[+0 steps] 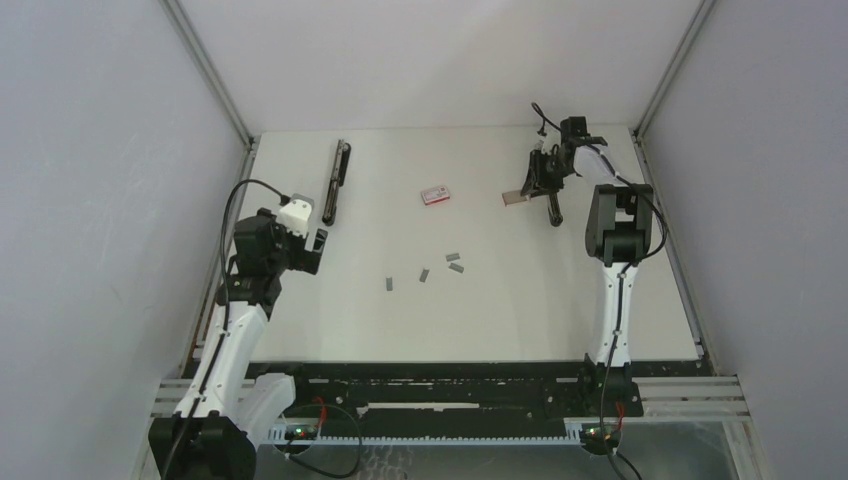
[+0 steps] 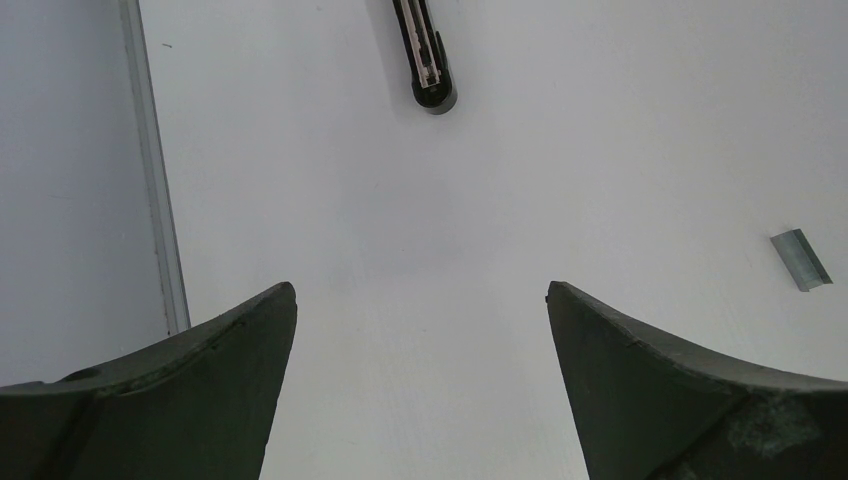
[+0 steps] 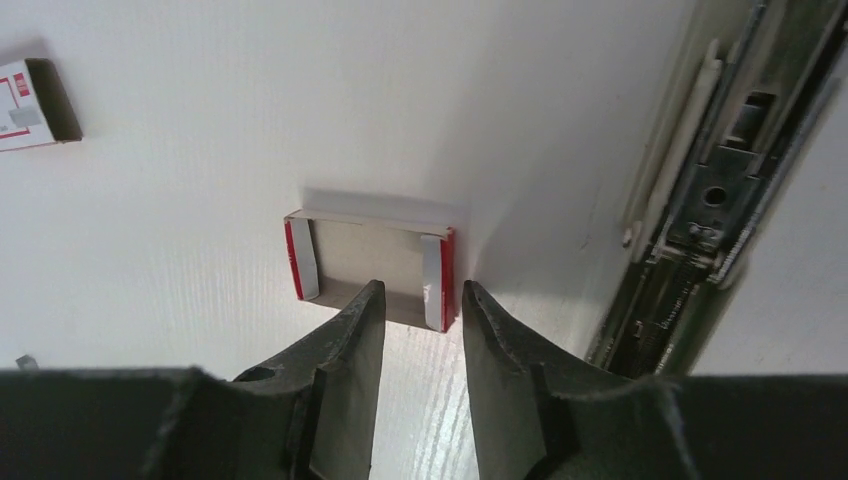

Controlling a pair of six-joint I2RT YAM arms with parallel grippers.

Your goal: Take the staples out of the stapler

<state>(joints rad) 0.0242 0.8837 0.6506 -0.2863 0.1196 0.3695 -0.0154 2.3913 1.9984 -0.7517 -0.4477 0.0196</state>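
Right hand [image 3: 422, 288] narrowly apart, clamped on nothing, tips at the near rim of the open card tray [image 3: 365, 262], just beside the opened stapler [image 3: 700, 170]; judged best: square up to its rail, approach low; left hand [image 2: 420, 300] wide apart, empty; staples [image 1: 452, 257]: short grey strips, loose on the counter [image 1: 560, 310], well apart from the stapler.

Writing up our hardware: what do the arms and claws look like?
The left arm and right arm have white links and black joints, with black cables looping alongside. A white camera block sits on the left wrist. The left claw and right claw each have two dark, curved, tapering fingers.
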